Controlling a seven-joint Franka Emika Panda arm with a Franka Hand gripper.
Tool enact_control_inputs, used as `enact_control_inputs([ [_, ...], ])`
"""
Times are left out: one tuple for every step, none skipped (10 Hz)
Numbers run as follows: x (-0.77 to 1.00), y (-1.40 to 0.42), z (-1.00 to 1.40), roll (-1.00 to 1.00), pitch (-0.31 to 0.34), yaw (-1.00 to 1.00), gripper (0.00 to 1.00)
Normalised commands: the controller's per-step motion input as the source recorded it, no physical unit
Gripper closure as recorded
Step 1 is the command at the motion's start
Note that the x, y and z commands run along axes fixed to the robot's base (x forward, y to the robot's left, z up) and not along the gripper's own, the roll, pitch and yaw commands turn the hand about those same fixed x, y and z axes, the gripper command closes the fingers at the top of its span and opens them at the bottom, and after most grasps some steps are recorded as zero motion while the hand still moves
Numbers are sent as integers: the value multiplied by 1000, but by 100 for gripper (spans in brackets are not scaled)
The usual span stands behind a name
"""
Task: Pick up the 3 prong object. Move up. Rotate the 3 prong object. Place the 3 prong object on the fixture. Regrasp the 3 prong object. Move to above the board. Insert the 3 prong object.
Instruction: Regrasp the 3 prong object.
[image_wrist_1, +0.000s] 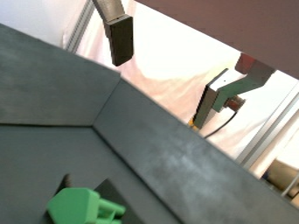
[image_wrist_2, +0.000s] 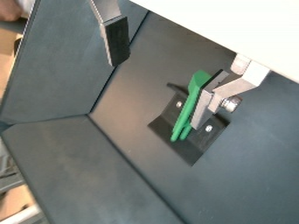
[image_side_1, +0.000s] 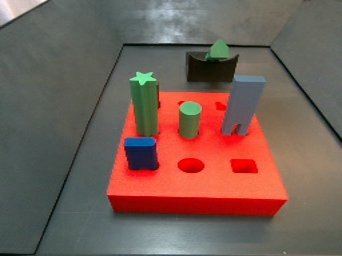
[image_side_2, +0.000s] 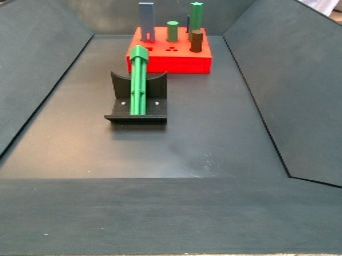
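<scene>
While the 3 prong object (image_side_2: 139, 86) rests on the fixture (image_side_2: 158, 103), the tool (image_wrist_2: 176, 66) hangs above, fingers apart, holding nothing. It seems clear of the bar. Behind sits the board (image_side_2: 181, 62).

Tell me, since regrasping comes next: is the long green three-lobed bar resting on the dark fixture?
Yes. The long green three-lobed bar leans in the dark fixture; the gripper, open, is clear of it.
</scene>
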Motion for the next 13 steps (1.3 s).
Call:
enact_control_inputs([
  [95, -40, 1, 311, 125, 196, 0],
  [83, -34, 4, 224, 90, 203, 0],
  [77, -40, 0, 185, 54, 202, 0],
  [27, 43, -1000, 220, 10, 116, 0],
  [31, 43, -1000, 212, -8, 97, 0],
  [37, 39, -1000, 180, -35, 86, 0],
  [45, 35, -1000, 124, -61, 69, 0],
  [50, 34, -1000, 93, -72, 54, 0],
  [56, 34, -1000, 79, -78, 38, 0],
  [61, 31, -1000, 70, -81, 20, 0],
  [70, 30, -1000, 66, -76, 1, 0],
  [80, 25, -1000, 67, -66, -14, 0],
  [91, 23, -1000, 62, -54, -20, 0],
])
